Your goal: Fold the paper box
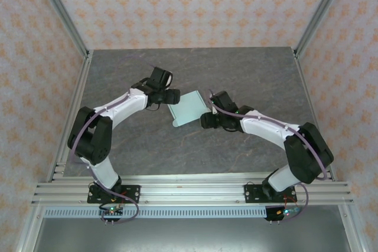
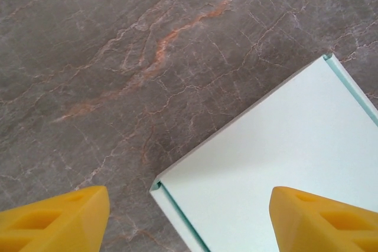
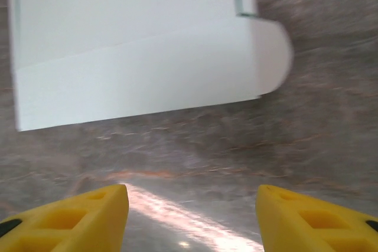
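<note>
Where the grey, veined stone-look tabletop [image 1: 118, 146] spreads between the patterned walls, the two white-and-black arms [image 1: 112, 113] reach in from the near rail and bend toward each other at its middle. Between their tips the pale mint-blue card paper box [image 1: 188, 108] lies flat on the table, a rectangular panel with a crease along one side. The left gripper [image 2: 189, 228] hangs over the box's far-left corner with its jaws wide apart and nothing clamped. One yellow finger [image 2: 59, 216] is over bare table and the other over the card, whose corner shows between them. The right gripper [image 3: 192, 222] sits just beside the box's right edge, above bare table, its yellow fingers [image 3: 319, 219] likewise spread well apart and holding nothing. Smallest, a rounded flap [image 3: 271, 51] juts from one corner of the card.
</note>
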You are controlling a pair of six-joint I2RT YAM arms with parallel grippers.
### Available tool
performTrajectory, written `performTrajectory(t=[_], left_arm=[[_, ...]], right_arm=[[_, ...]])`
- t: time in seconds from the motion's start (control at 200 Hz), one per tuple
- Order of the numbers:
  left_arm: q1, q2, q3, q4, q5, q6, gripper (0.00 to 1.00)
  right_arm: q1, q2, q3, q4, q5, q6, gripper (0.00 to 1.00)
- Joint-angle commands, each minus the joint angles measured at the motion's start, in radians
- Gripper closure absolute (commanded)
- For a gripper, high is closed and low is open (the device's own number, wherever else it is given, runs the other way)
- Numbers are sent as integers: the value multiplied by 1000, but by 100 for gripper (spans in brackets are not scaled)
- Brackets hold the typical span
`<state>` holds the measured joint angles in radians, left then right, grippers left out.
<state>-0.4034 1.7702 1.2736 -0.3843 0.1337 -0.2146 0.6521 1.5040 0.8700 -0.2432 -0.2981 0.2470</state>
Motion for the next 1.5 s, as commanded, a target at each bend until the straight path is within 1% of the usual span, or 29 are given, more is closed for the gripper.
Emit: performTrajectory(t=[0.0, 0.105, 0.115, 0.22, 0.335, 0.42, 0.515, 0.746, 0.916, 1.016, 1.196, 1.271, 1.496], left_arm=[[15, 76, 87, -76, 57, 62, 28], [30, 133, 167, -101, 126, 85, 28], [31, 158, 174, -103, 133, 86, 28], [44, 230, 248, -133, 226, 99, 28], [55, 278, 301, -164, 301, 106, 28], [60, 287, 303, -169, 359, 108, 28], [61, 279, 289, -175, 390, 108, 28], [64, 201, 172, -100, 463, 52, 28], [65, 166, 104, -49, 484, 14, 28], [67, 173, 109, -56, 452, 14, 28], [82, 186, 120, -38, 437, -6, 28], [84, 200, 129, -42, 436, -7, 30], [89, 228, 100, -21, 441, -18, 40]], right_arm=[[12, 23, -24, 156, -92, 187, 41], [11, 43, -62, 284, -121, 291, 41], [11, 46, -64, 291, -122, 297, 41], [11, 97, -52, 323, -131, 333, 41], [1, 152, -42, 375, -157, 364, 41], [-24, 174, -43, 418, -178, 384, 41], [-59, 191, -35, 439, -198, 390, 41], [-147, 204, -5, 432, -251, 369, 42], [-203, 198, -3, 419, -273, 350, 42], [-207, 195, -5, 412, -290, 346, 42], [-206, 194, -55, 489, -328, 406, 44], [-202, 202, -76, 539, -345, 441, 47], [-190, 223, -126, 650, -361, 515, 59]])
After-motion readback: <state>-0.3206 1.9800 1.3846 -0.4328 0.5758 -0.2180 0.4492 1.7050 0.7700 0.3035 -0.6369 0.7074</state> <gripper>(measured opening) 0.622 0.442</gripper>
